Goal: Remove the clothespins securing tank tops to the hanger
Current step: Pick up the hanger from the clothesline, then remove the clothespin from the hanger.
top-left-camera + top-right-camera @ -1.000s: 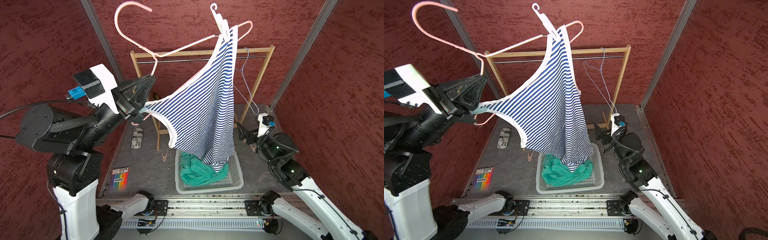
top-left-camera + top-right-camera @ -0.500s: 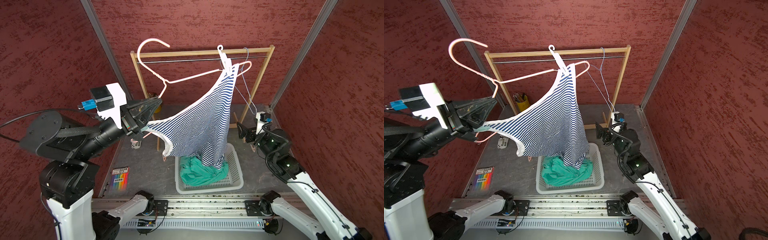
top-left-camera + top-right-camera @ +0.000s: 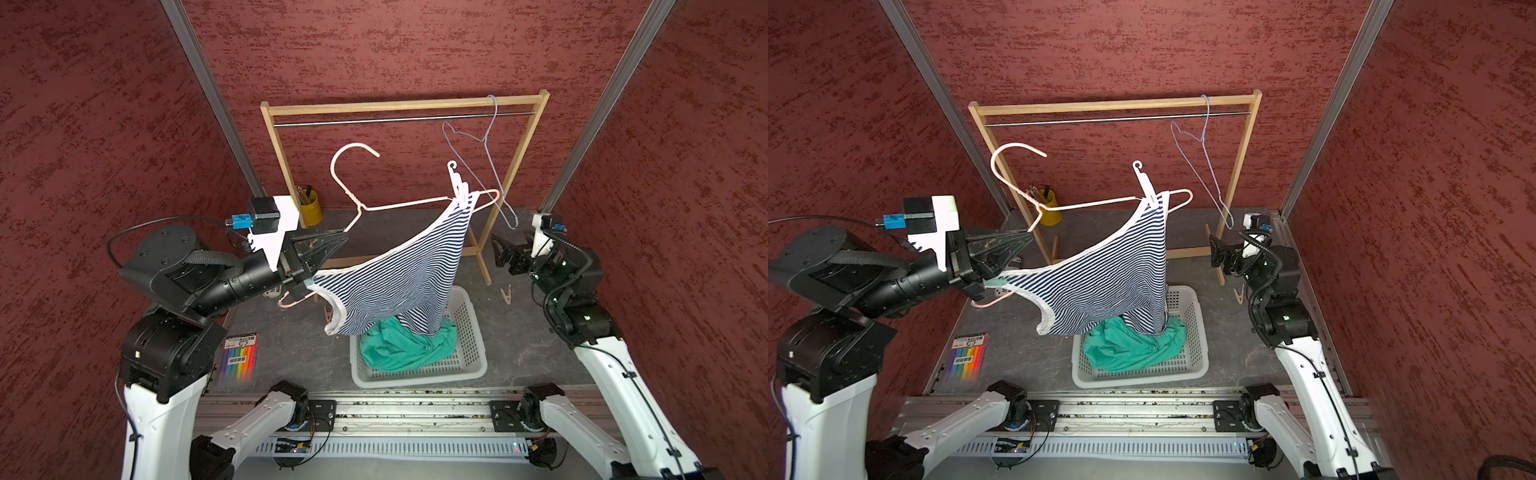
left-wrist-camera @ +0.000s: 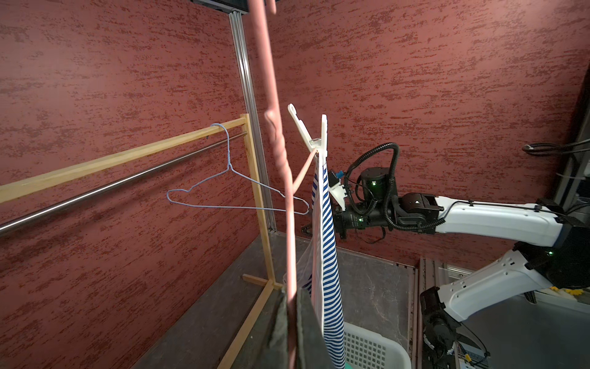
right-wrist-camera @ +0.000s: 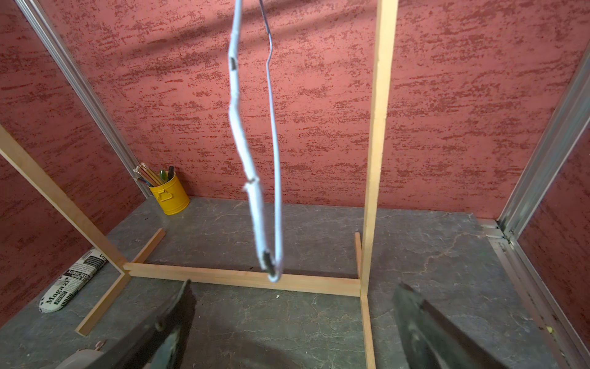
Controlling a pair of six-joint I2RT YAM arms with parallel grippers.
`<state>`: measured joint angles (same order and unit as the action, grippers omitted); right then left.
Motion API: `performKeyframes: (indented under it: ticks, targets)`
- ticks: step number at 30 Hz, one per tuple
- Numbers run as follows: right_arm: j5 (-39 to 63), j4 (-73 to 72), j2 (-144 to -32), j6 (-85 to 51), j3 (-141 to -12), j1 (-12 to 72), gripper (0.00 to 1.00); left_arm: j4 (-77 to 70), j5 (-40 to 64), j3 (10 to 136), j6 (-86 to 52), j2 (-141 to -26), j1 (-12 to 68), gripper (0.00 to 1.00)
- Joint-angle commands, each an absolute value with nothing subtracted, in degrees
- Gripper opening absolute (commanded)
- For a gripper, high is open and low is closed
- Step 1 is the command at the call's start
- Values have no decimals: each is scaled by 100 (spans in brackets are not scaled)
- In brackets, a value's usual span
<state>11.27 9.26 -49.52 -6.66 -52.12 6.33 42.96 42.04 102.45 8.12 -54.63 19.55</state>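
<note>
L gripper (image 3: 337, 241) is clamped shut on the pink hanger (image 3: 409, 203), on the wire arm next to the twisted neck. The hanger is up in the air, tilted, in front of the wooden rack (image 3: 399, 106). White clothespin (image 3: 458, 185) pins one strap of the striped tank top (image 3: 399, 282) to the hanger's far arm, near the bend. The other strap runs to the hanger's low end by the L jaws. A mint clothespin (image 3: 995, 283) seems clipped there, but it's small & half hidden. The top's hem droops into the white basket (image 3: 467, 365), touching the teal tank top (image 3: 395, 349) crumpled inside. Pink clothespin (image 3: 506, 296) lies loose on the table (image 3: 519, 340) by the rack foot on the R arm's side. 2nd pink clothespin (image 3: 328, 319) lies partly behind the striped top's armhole. R gripper (image 3: 505, 257) sits low beside that rack post, jaws wide apart, holding nothing. In its wrist view the blue wire hanger (image 5: 255, 191) dangles just ahead of the jaws
</note>
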Motion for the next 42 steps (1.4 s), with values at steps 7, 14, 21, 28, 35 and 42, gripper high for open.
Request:
performKeyframes:
  ticks: [7, 14, 21, 28, 35, 42]
  targets:
    - [2308, 468, -4866, -1117, -5092, 21, 99, 4337, 5404, 10045, 547, -5396, 1922, 0]
    - [2469, 642, -4822, -1155, -5341, -171, 99, 4584, 5306, 9532, 607, -5411, 1928, 0]
    - [2326, 695, -4537, -1129, -5400, -264, 99, 4150, 4981, 8356, 700, -5200, 2009, 0]
    - [2666, 1485, -4126, -832, -5974, -268, 99, 3855, 3599, 7517, 1280, -4841, 2746, 0]
    - [4029, 1927, -3902, -536, -6436, -270, 99, 3343, 2626, 7047, 2014, -4965, 3447, 0]
    - [4736, 2394, -4111, -107, -6651, -264, 99, 2122, 2422, 6775, 2066, -5267, 3455, 0]
